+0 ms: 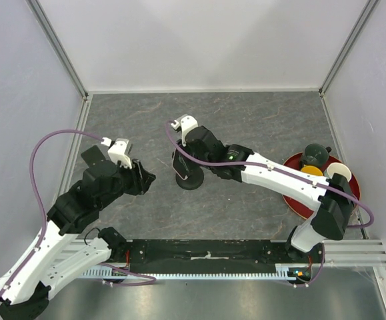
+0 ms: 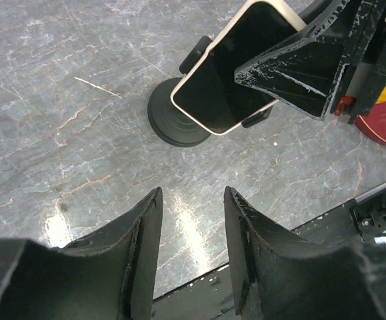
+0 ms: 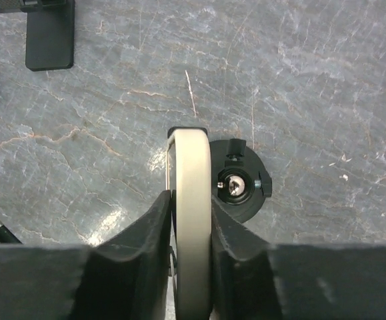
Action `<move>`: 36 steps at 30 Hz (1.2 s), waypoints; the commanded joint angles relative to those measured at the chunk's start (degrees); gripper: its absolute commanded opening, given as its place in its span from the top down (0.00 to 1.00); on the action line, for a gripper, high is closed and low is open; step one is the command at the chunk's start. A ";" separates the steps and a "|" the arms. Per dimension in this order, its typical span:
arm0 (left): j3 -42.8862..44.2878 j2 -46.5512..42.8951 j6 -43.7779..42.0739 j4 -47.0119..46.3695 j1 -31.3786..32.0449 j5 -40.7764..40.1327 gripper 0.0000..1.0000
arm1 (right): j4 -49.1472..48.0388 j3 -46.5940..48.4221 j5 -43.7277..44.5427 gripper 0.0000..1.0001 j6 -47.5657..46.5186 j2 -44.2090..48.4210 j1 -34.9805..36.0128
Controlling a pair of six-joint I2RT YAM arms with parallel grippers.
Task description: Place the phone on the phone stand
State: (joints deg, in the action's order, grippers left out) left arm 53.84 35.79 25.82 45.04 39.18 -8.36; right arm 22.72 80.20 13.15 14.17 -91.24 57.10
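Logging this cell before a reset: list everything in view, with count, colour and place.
phone: one, black screen with cream edge, at the stand
phone stand: one, black, round base, mid-table
plate: one, red, table's right side
round item: one, dark green, on the plate
disc: one, yellow, on the plate
cup-like item: one, white, on the plate
rectangular piece: one, black, corner of right wrist view; kind unclear
table: one, grey marbled
left pincer: one, black, open, empty, facing the stand
right pincer: one, black, partly open around the phone's edge
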 commanded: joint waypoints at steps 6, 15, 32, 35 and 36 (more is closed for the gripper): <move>-0.05 1.56 -1.39 -6.71 0.02 7.47 0.50 | 6.47 -5.22 -6.81 0.38 -3.00 6.07 -5.51; -1.37 4.38 -2.18 -13.57 0.02 13.98 0.50 | -0.40 -6.56 -28.51 0.32 -11.88 8.10 -11.04; -1.20 -0.81 -4.73 -10.85 -0.07 20.49 0.51 | -1.71 -4.71 -45.06 1.00 -20.32 2.56 -16.67; -0.76 -0.64 -4.56 -10.67 -0.07 19.79 0.51 | -1.80 -3.30 -43.55 1.00 -21.64 2.38 -19.04; -0.76 -0.46 -3.86 -10.85 -0.07 19.87 0.51 | -1.80 -2.78 -43.82 1.00 -23.73 2.65 -19.65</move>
State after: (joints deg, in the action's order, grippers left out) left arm 52.10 35.20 23.49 34.61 39.18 9.74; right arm 22.65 74.11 -30.83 -5.87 -87.74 39.94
